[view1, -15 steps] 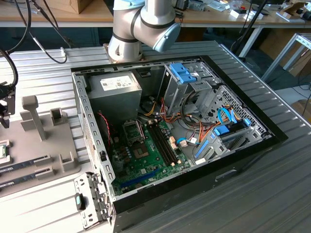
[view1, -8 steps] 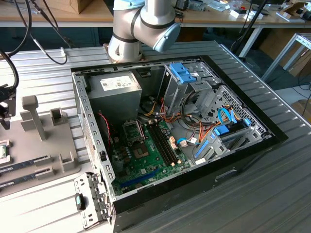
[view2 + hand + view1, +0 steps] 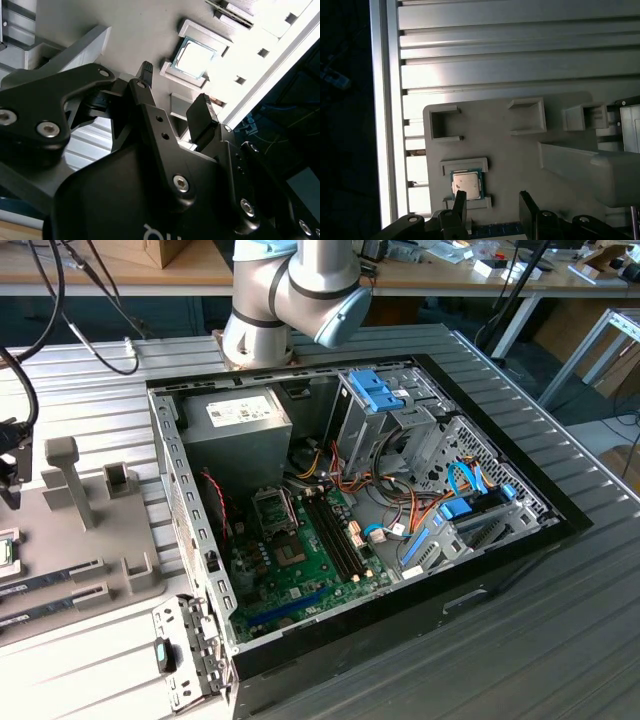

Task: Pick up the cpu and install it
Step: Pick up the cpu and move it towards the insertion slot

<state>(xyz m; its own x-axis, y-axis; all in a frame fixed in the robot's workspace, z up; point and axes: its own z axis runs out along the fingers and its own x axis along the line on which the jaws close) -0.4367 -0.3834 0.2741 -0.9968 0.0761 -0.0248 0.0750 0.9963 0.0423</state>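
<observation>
1. On a gray holder plate (image 3: 510,150), the cpu (image 3: 467,184) lies flat in a shallow seat between two raised ledges. The plate rests on the ribbed metal table (image 3: 520,55).
2. The cpu is a small square with a pale silvery top and a thin green rim along its edges.
3. The tool (image 3: 493,202) is open and holds nothing. Its two black fingers (image 3: 460,202) stand apart near the cpu, and one fingertip overlaps the cpu's edge in the first wrist view.
4. The second wrist view looks along the tool's dark body. The cpu (image 3: 194,59) appears beyond the fingertips, bright with glare. No finger touches it.
5. The first wrist view adds more of the plate: square pockets (image 3: 442,124) and a tall gray block (image 3: 600,170).
6. The exterior view adds the arm (image 3: 300,280) and the open computer case (image 3: 165,470) with its green board (image 3: 300,580). The holder plate lies to the exterior view's left of the case.
</observation>
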